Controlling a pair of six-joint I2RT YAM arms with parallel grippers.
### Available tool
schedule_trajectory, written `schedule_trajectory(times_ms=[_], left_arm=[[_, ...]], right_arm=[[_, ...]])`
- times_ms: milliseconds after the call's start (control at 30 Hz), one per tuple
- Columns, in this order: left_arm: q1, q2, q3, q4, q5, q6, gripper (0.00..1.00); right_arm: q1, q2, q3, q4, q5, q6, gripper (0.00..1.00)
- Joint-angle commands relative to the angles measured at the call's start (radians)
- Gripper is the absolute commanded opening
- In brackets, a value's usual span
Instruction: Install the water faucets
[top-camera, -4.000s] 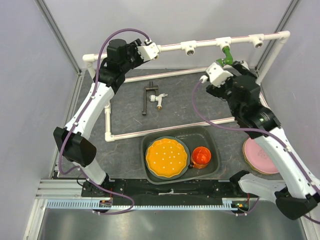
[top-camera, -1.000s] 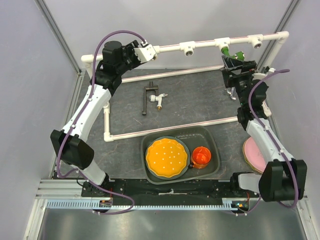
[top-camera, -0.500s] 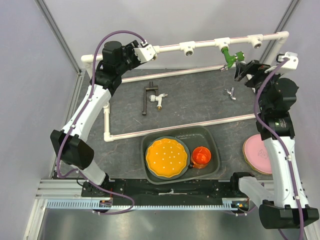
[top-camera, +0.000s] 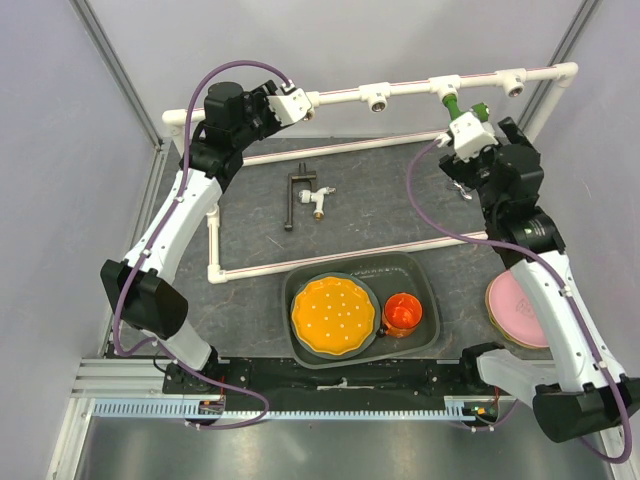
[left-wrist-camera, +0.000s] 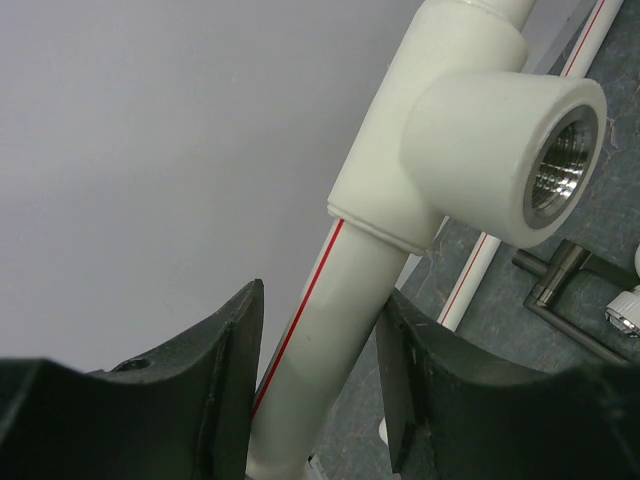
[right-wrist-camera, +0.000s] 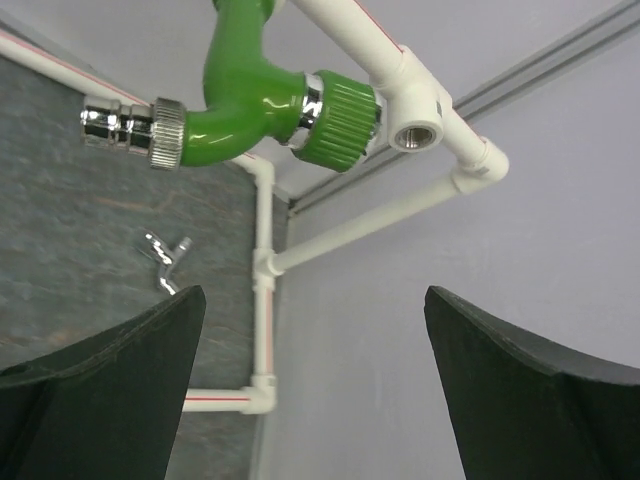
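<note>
The green faucet (top-camera: 456, 107) with a silver tip sits in a tee of the white top pipe (top-camera: 410, 86). It also shows in the right wrist view (right-wrist-camera: 250, 105). My right gripper (top-camera: 489, 130) is open wide and empty (right-wrist-camera: 312, 295), just below and right of it, not touching. My left gripper (top-camera: 294, 109) is shut on the top pipe (left-wrist-camera: 330, 330), right below an empty threaded tee (left-wrist-camera: 510, 150). A black faucet and a white-and-brass faucet (top-camera: 308, 195) lie on the mat. The tiny silvery faucet (right-wrist-camera: 165, 257) lies on the mat under my right arm.
A lower PVC frame (top-camera: 217, 245) lies on the mat. A grey tray (top-camera: 430, 280) at the front holds an orange plate (top-camera: 335, 315) and an orange cup (top-camera: 403, 313). A pink plate (top-camera: 515, 305) lies at the right. Two more empty tees (top-camera: 378, 98) (top-camera: 515, 86) sit on the top pipe.
My right arm has swung about and come back beside the green faucet, which stays in its tee. My left gripper has kept its hold on the pipe.
</note>
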Motion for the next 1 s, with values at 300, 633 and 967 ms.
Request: schedule_trajectory(times_ms=[300,633,967], left_arm=[[0.005,-0.017,-0.013,-0.061,0.000,-0.142,0.02],[0.000,-0.017,-0.012,-0.080,0.005,-0.148,0.02],[-0.004,-0.018,0.008,-0.108,0.002,-0.146,0.02]], right_arm=[[0.152,0.150,0.026,0.251,0.355,-0.521,0.98],[0.171,0.263,-0.003,0.468,0.392,-0.666,0.98],[0.174,0.354,-0.001,0.630,0.384,-0.744,0.98]])
